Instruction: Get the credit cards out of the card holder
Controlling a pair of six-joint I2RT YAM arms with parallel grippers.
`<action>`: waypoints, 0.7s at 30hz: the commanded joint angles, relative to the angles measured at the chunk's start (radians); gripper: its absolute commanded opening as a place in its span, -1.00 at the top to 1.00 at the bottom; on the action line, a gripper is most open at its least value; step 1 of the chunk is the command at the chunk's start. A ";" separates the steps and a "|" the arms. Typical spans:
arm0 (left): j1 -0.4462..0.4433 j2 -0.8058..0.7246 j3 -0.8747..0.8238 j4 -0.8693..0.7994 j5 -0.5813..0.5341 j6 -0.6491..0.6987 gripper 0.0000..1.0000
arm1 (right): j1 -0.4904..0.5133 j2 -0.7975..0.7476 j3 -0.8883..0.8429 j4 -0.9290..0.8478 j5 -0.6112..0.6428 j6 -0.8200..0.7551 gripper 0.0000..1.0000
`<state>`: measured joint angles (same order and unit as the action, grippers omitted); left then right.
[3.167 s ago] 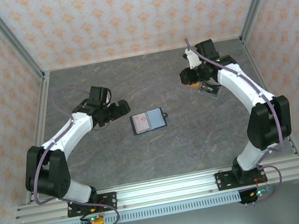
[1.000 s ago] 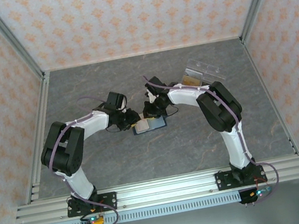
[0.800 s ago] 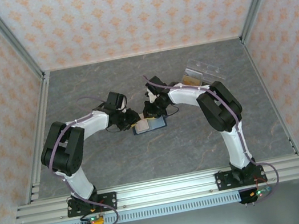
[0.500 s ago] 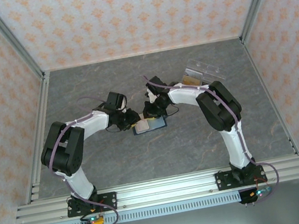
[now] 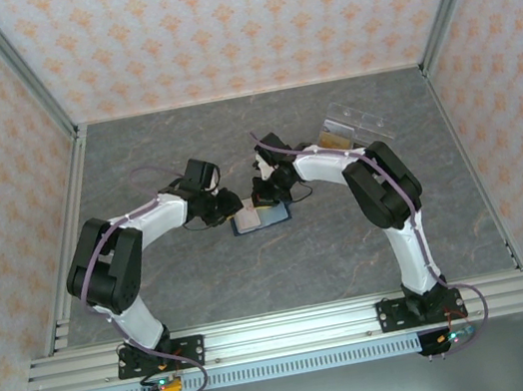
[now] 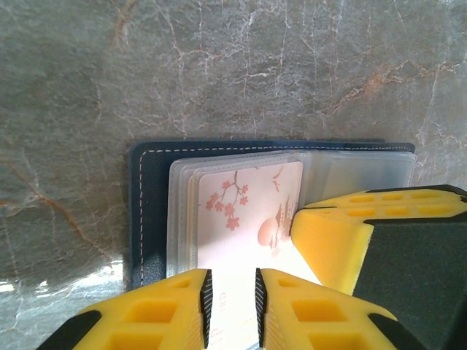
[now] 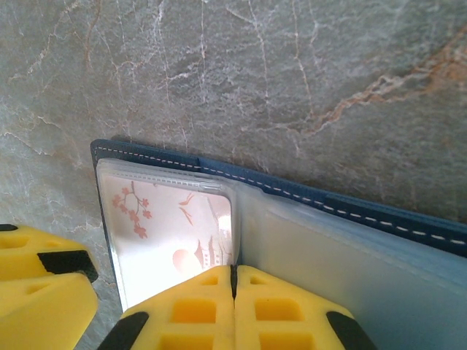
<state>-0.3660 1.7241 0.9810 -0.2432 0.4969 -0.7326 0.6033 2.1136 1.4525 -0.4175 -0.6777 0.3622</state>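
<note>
While the marbled grey table [image 5: 135, 167] takes up about a third of the top view, the work is crowded into its middle, where both arms reach inward and meet over the card holder [image 5: 261, 218]. It lies open and flat, navy with pale stitching, its clear plastic sleeves [image 7: 343, 255] facing up. We judge the holder light and floppy — it would likely slide or fold if a card were tugged with nothing pinning it down. The sleeves look soft, glossy and a little clingy, so a card should be drawn out along the sleeve's open side rather than lifted straight up.

One credit card [image 6: 244, 211], pale with a pink blossom print, sits in the sleeve of one panel. How many lie stacked beneath it we cannot tell. We expect it to be stiff, thin, light and slick, and hard to pick off a flat surface. The place to take it is a bare edge standing out of the sleeve, pinched across its thickness near the middle of that edge.

The left gripper [image 6: 230, 306] stands over the end of the card nearest its own camera, jaws a narrow slit apart, with pale card showing through the gap. We see nothing clamped, and whether the tips press down we cannot tell. The right gripper [image 7: 234, 299] is squeezed fully together at the card's inner edge, by the fold — whether it has caught card edge or sleeve film we cannot tell.
</note>
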 commanded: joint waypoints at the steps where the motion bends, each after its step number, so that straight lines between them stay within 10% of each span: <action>1: 0.002 0.026 0.020 -0.034 -0.032 0.010 0.49 | 0.001 0.016 0.000 -0.040 0.044 -0.017 0.89; 21: 0.004 0.072 0.017 -0.018 0.003 0.028 0.83 | -0.004 0.003 0.000 -0.013 -0.023 -0.017 0.76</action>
<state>-0.3637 1.7660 0.9813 -0.2607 0.4744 -0.7311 0.6025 2.1136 1.4525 -0.4175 -0.6823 0.3618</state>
